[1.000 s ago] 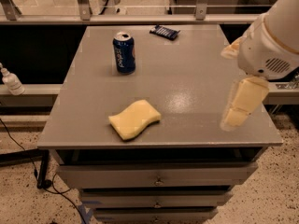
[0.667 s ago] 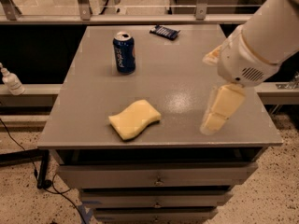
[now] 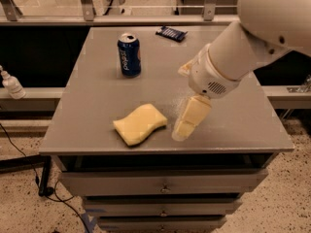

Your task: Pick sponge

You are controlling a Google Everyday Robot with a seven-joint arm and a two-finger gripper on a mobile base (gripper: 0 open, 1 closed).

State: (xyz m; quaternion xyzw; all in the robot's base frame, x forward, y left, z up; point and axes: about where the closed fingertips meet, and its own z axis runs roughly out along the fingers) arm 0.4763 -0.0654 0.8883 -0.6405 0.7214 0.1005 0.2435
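- Camera view shows the pale yellow flat foam sponge with wavy sides (image 3: 141,124) lying loose on the grey metal desk (image 3: 92,106), near the front edge and a little left of its middle.
- The robot's pale yellow blocky gripper (image 3: 190,120) hangs just right of the sponge, tip low over the desk near the front edge. This looks like an approach for a side-on grasp.
- The gripper is open. It holds nothing.
- The blue aluminium drink can (image 3: 129,55) stands upright towards the back left corner, well apart.
- The dark flat packet (image 3: 171,33) lies at the back edge.
- Count: one sponge, one can, one packet, one gripper.
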